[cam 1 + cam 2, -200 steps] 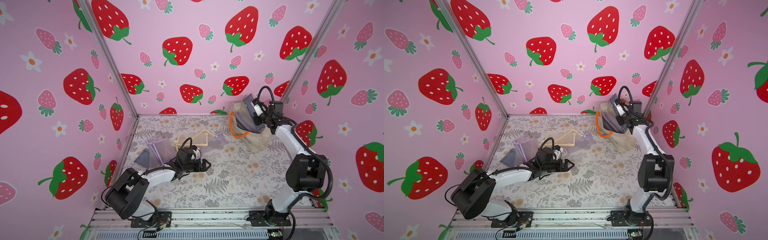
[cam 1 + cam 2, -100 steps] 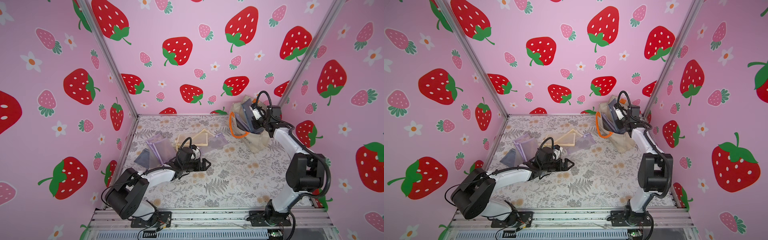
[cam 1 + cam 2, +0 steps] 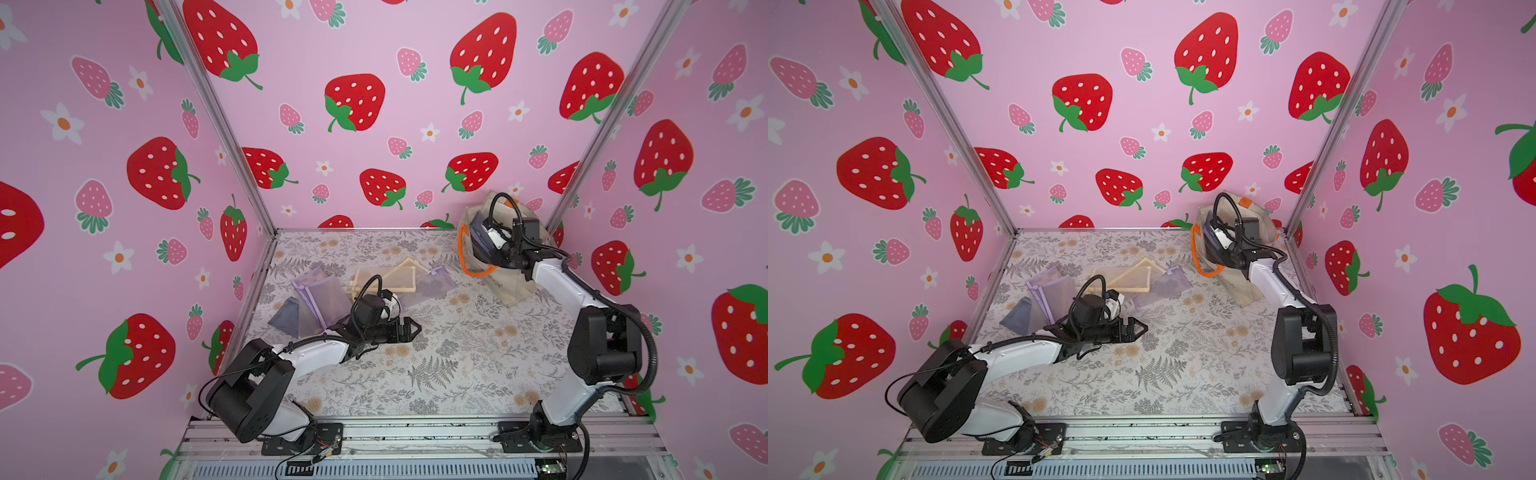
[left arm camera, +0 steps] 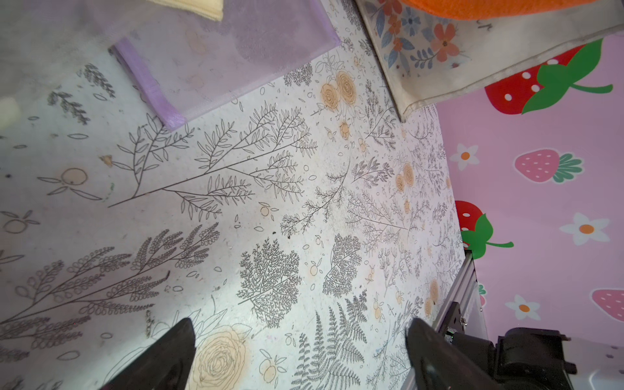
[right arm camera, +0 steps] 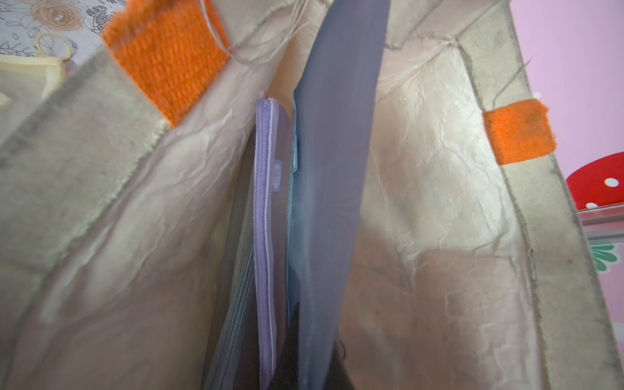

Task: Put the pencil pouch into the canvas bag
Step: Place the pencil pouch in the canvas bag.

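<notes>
At the table's point(image 3: 457, 365) far right corner | canvas bag point(image 3: 515, 286) mouth open | right hand point(image 3: 488, 249) closed on grey-blue pencil pouch point(image 5: 331, 202), pouch inside bag beside lilac pouch point(image 5: 266, 202) | left hand point(image 3: 415, 329) open, empty, mid-table.

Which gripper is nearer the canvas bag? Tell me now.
Right. The right gripper sits in the mouth of the canvas bag, shut on a grey pencil pouch. The left gripper hangs open above the table, well apart from the bag, beside the loose pouches.
</notes>
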Tool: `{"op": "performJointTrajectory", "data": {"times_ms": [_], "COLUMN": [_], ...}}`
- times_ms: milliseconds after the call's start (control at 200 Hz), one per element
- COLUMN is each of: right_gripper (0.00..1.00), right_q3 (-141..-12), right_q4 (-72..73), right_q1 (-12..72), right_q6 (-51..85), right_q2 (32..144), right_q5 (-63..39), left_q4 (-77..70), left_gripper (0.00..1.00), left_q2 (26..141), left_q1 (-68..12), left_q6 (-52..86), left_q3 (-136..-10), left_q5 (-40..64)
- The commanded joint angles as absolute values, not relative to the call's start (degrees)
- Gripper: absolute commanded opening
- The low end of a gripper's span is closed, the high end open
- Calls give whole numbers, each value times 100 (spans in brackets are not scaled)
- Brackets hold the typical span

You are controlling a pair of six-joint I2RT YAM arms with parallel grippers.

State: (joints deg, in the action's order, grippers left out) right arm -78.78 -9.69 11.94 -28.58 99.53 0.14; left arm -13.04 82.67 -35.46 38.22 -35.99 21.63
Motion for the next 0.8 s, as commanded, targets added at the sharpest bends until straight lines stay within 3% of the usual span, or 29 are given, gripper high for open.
{"op": "performJointTrajectory", "data": {"times_ms": [0,145,275,405,555,790], "right_gripper": [2,27,32,25,0,0], "right_q3": [-8122,-8205,-8168,-8176,-8308,-8676], "right_q4": [-1173,-1265,-1229,-1170,-1243,-1657], "right_q1": [1214,1213,1229,1239,1246,1266], "right_q6": [-2862,-2588,-2382,-2186,-2138,-2084], "right_q2": [10104,10151,10082,10042,10228,10729], "right_q5": [67,23,-207,-485,-507,-178], "left_q4": [-1323,-1282,-1286,-1329,-1310,-1287], "left_gripper": [99,99,99,99,99,99], "left_q2": [8150,8165,8200,8236,8197,8200], "left_q1": [-3524,-3524,-3517,-3522,-3522,-3516], "left_q6": [3858,3823,3820,3852,3842,3824], "left_q3": [-3514,-3511,-3568,-3573,-3527,-3550], "left_q5": [2163,2154,2162,2180,2155,2136]}}
